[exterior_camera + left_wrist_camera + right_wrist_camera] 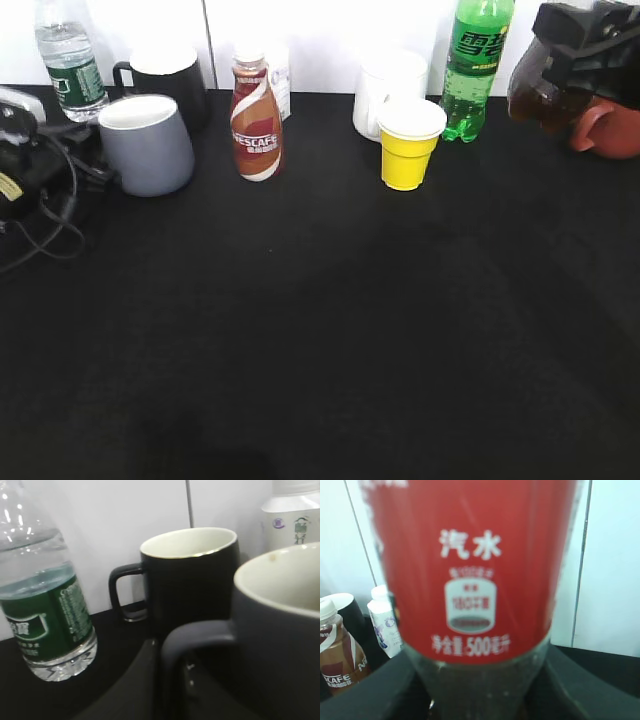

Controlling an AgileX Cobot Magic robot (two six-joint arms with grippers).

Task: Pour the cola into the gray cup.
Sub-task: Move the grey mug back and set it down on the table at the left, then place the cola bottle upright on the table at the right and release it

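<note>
Cups and bottles line the back of a black table (330, 340) in the exterior view: a water bottle (70, 58), a black mug (170, 85), the gray cup (147, 143), a Nescafe bottle (256, 120), a white cup (385, 90), a yellow cup (410, 143) and a green soda bottle (475, 65). At the far right, the right gripper (590, 30) holds the cola (545, 95) tilted in the air, just beside a reddish-brown mug (610, 130); only the dark lower part of the bottle shows there. The right wrist view gives what that view lacks: the cola's red label with white print fills the frame, clear plastic below it, and dark gripper parts flank the bottle on both sides, closed against it. The Nescafe bottle and a small white bottle (385, 625) stand behind to the left. The left gripper (15, 160) sits at the left edge of the exterior view, just beside the gray cup, which stands upright on the table, well apart from the cola. The left wrist view shows the cup's handle and white inside very close, with a dark finger (135, 685) just beside the handle; that gripper is nearly closed. Behind stand the black mug and the water bottle.
</note>
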